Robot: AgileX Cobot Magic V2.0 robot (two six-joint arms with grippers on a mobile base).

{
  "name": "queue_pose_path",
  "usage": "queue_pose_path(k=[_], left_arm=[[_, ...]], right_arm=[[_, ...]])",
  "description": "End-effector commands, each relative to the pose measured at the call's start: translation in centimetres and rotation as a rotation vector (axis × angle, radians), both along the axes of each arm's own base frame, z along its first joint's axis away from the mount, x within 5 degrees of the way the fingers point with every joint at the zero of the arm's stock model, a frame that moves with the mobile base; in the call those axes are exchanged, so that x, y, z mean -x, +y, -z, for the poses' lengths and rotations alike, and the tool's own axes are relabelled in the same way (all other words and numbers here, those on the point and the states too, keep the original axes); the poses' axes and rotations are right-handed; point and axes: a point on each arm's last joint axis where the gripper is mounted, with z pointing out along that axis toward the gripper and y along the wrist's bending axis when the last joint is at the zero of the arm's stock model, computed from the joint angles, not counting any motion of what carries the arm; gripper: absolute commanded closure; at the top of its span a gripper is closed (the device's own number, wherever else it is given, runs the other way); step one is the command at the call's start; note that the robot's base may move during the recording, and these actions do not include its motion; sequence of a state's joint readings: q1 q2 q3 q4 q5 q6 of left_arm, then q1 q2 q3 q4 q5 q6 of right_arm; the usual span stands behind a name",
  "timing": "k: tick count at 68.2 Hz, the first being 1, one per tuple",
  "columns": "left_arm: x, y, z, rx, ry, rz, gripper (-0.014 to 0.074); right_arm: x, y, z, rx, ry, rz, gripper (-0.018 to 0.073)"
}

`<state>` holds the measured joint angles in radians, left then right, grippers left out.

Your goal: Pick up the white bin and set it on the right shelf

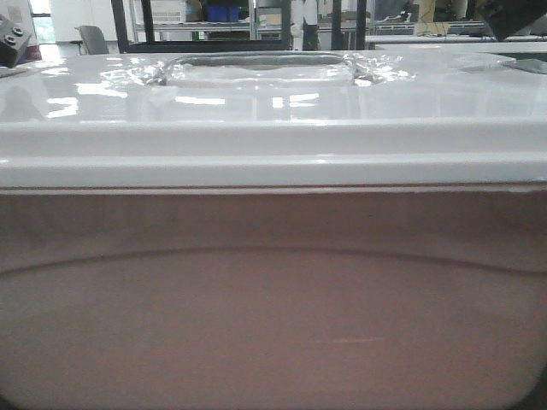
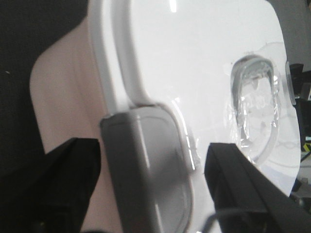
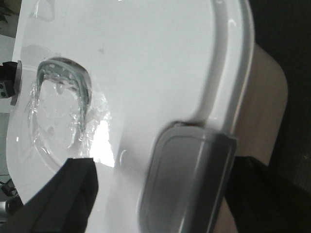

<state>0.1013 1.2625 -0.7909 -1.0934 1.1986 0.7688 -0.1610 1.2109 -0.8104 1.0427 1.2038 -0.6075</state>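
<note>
left gripper (image 2: 150,150): at the left end of the white bin (image 2: 63,111). Its fingers (image 2: 243,189) are wide apart, one over the lid (image 2: 194,73) and one down by the side wall, with the left latch (image 2: 146,184) between them. Cannot tell whether they press or only straddle.
right gripper (image 3: 163,162): mirror case at the right end. Its fingers (image 3: 63,199) are spread either side of the right latch (image 3: 187,179). Clamp not confirmed here either.
white bin, place: very near the front camera, filling that view left to right. What it rests on is hidden.
lid: on, glossy white, thick rim. Sunken handle (image 1: 256,68) at mid-top, under crinkled clear film (image 3: 53,121).
handling: stiff moulded plastic, bulky. Nothing shows through the cloudy wall, so probably light, but that is unproven. The gloss looks slippery. A two-arm job, kept level.
hold: under the rim at both ends. The latches are hinged flaps, and load through them could pop them.
count: bin 1, lid 1, handle 1, latches 2, grippers 2, fingers in view 4.
far background: blue crates (image 1: 224,12), blurred, number unsure.
right shelf: not picked out in any view.
</note>
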Motion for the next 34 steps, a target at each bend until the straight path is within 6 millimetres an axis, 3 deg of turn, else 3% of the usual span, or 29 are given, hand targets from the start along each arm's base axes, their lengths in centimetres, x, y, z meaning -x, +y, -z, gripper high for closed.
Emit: queue_pose_path(k=[1, 34], left_arm=[[0.74, -1.00, -1.73, 0.084, -0.027, 0.063, 0.0231], [0.50, -1.17, -1.44, 0.086, -0.014, 0.067, 0.0231]], right_arm=[[0.85, 0.81, -1.76, -0.108, -0.021, -0.079, -0.0061], [0.87, 0.82, -1.71, -0.110, -0.019, -0.078, -0.0061]])
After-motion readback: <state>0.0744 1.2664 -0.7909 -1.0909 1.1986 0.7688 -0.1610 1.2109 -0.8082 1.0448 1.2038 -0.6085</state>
